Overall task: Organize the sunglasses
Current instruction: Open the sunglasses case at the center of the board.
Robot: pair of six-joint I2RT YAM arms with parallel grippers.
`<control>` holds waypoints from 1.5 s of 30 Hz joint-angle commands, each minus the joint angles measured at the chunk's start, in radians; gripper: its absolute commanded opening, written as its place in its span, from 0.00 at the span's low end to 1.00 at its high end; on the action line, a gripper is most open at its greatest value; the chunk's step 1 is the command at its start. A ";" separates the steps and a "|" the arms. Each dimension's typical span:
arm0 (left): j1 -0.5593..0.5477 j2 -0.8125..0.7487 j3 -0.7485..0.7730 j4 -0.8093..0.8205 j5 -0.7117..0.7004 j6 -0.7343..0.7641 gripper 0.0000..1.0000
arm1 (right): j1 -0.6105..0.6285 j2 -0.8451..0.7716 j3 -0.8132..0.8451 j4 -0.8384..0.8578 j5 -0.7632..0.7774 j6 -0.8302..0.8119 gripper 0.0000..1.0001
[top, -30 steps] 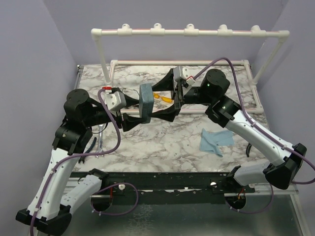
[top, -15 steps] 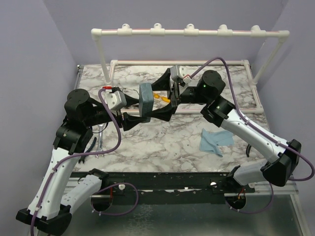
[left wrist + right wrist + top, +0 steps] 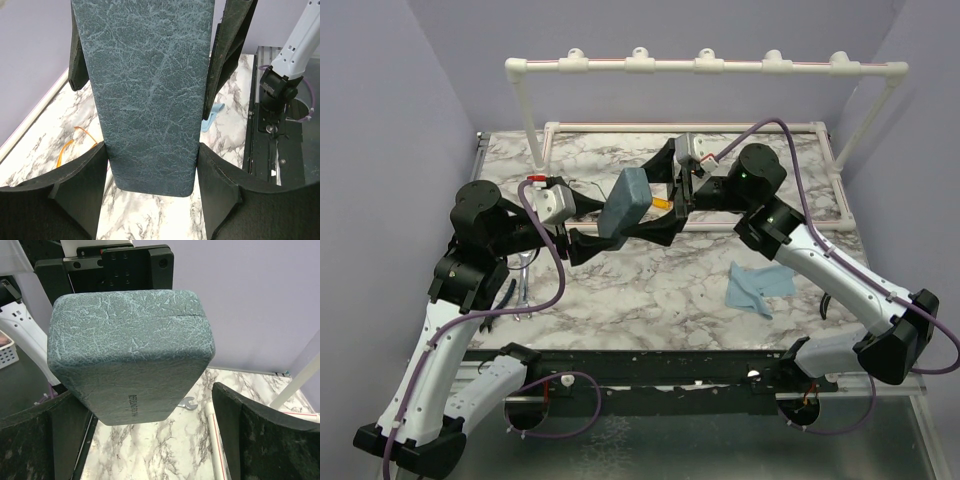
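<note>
A grey-blue rectangular case hangs above the middle of the table, held at its near end by my left gripper. In the left wrist view the left gripper has both fingers pressed on the sides of the case. My right gripper stands open around the far end. In the right wrist view the case sits between the right gripper's fingers, with a gap on the right side. The yellow-orange sunglasses lie on the table under the case and show again as the sunglasses in the left wrist view.
A light blue cloth lies right of centre. A white pipe rack stands along the back, with a white pipe frame on the table. Thin dark and silver items lie by the left arm, partly hidden.
The case has turned in the left gripper, so its broad face now shows from above. The right gripper moved slightly in toward the case and back. Both openings are unchanged.
</note>
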 commanded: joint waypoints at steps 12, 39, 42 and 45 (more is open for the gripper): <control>-0.009 -0.025 -0.019 0.038 0.074 -0.018 0.00 | -0.030 0.016 -0.030 0.097 -0.239 -0.020 1.00; -0.009 -0.026 -0.055 0.049 0.007 -0.028 0.75 | 0.001 0.076 0.077 0.024 -0.258 0.036 0.17; -0.009 -0.015 -0.040 0.050 -0.003 -0.050 0.79 | 0.018 0.083 0.111 -0.085 -0.206 -0.052 0.15; -0.010 -0.007 -0.033 0.049 -0.015 -0.056 0.79 | 0.031 0.091 0.143 -0.162 -0.168 -0.102 0.14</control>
